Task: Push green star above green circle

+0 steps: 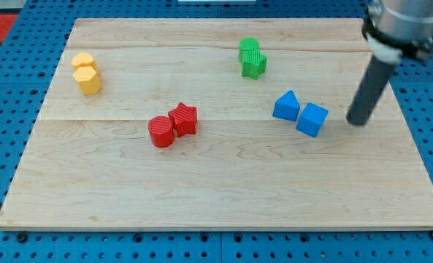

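My tip [358, 121] rests on the worktop [223, 190] just right of the blue cube [312, 119]; this end effector is a bare rod, holding nothing. The green star [253, 66] touches the green circle [249, 50], both well up-left of my tip.

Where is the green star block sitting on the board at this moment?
The green star block sits near the view's top, right of centre, touching the green circle block just above it, up-left of the blue triangle block.

From my tip [358, 121], you find the blue cube [312, 119] and blue triangle block [286, 106] close by at 9 o'clock, blocking that way, while the green star [253, 65] and green circle [248, 50] at 10 o'clock have open wood between.
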`<state>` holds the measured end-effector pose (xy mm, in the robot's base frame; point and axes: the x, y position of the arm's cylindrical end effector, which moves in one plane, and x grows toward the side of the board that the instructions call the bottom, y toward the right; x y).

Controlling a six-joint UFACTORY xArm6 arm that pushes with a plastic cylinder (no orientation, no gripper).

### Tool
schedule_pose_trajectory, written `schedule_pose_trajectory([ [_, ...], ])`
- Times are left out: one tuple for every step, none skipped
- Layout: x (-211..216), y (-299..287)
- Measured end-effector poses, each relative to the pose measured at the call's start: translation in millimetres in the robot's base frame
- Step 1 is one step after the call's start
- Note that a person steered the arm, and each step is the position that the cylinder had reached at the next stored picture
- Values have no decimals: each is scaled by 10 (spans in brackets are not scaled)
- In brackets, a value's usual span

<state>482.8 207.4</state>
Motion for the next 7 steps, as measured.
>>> schedule_pose_trajectory([
  [128,-266],
  [128,-314],
  [97,-314],
  [94,-314],
  [90,-314],
  [54,-285],
  [-133,-294],
])
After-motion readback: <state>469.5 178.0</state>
